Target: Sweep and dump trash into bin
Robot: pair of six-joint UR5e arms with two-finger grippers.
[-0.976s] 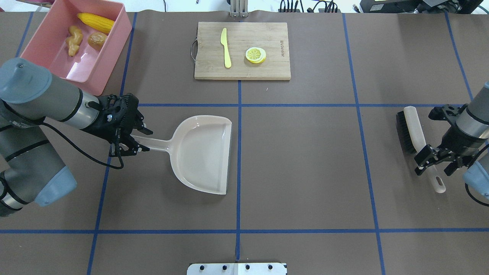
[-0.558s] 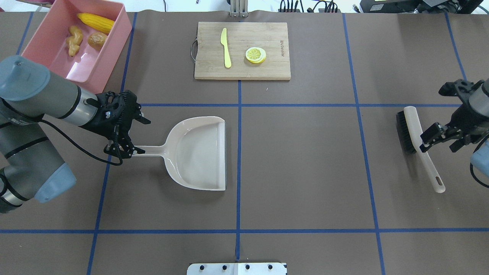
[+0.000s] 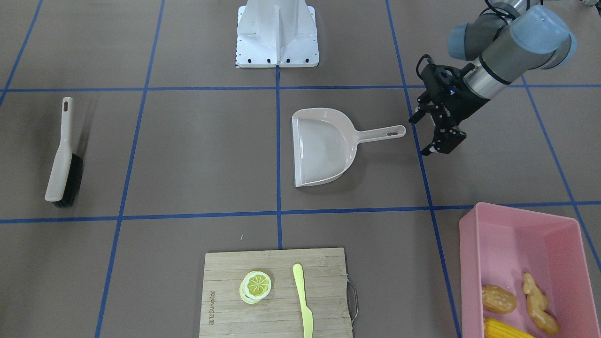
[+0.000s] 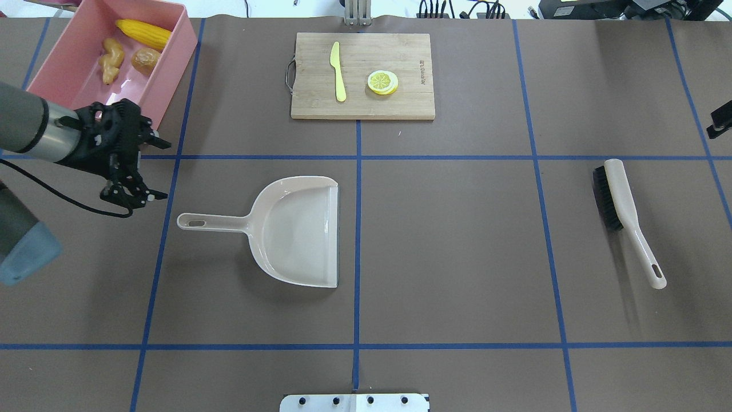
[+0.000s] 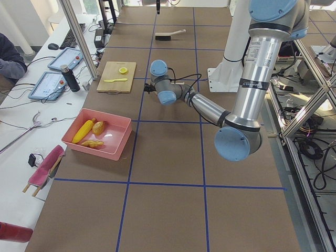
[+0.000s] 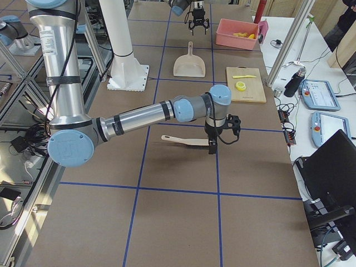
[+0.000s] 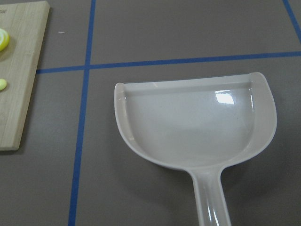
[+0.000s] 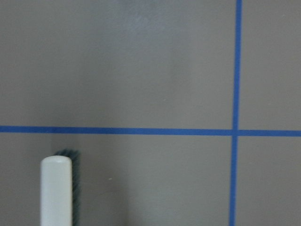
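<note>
The pink bin point(image 4: 174, 68) stands at the far left of the table. In it lie the corn cob point(image 4: 143, 33), the ginger root point(image 4: 110, 60) and the potato-like lump point(image 4: 145, 58). They also show in the front view: corn point(image 3: 504, 327), ginger point(image 3: 539, 304), lump point(image 3: 498, 299). The beige dustpan point(image 4: 297, 229) lies flat and empty near the table's middle. My left gripper point(image 4: 160, 170) is open and empty, apart from the dustpan's handle, between it and the bin. Only a sliver of my right gripper point(image 4: 719, 121) shows at the right edge; I cannot tell its state.
A beige brush point(image 4: 620, 200) with black bristles lies free on the right. A wooden cutting board point(image 4: 400, 57) at the back middle holds a pale yellow knife point(image 4: 338, 71) and a lemon slice point(image 4: 382, 82). Blue tape lines cross the brown table.
My left gripper let go of the dustpan handle and pulled back left toward the bin. My right gripper moved away from the brush and withdrew to the right edge. The dustpan settled flat.
</note>
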